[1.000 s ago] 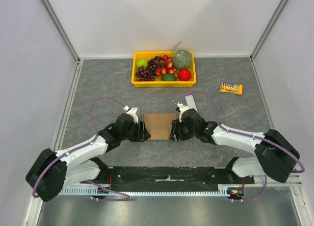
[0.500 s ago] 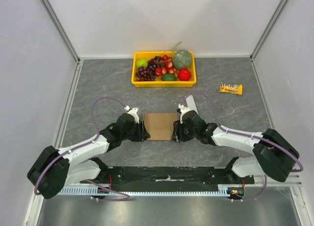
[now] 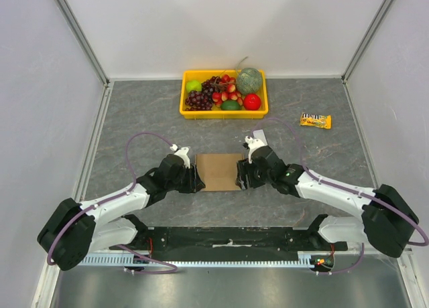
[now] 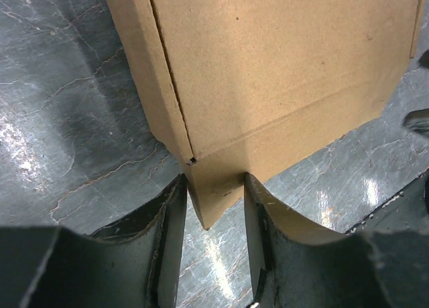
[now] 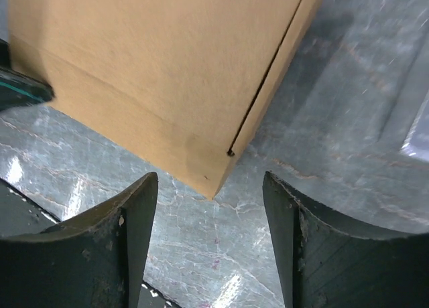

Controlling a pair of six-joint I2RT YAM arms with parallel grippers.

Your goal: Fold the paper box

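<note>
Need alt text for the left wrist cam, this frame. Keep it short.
A brown paper box fills the upper frame, its pointed lower flap corner dipping between the dark jaws of the left end effector; whether they pinch it is unclear. Grey marbled table shows on both sides.

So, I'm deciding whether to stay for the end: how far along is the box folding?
Partway, I'd judge. Done: the paper box already stands as a carton shape, sides creased down. In hand: the left gripper is closed on a corner flap at its end, while the right gripper stands open around the opposite corner. Remaining: that flap sticks out untucked.
</note>
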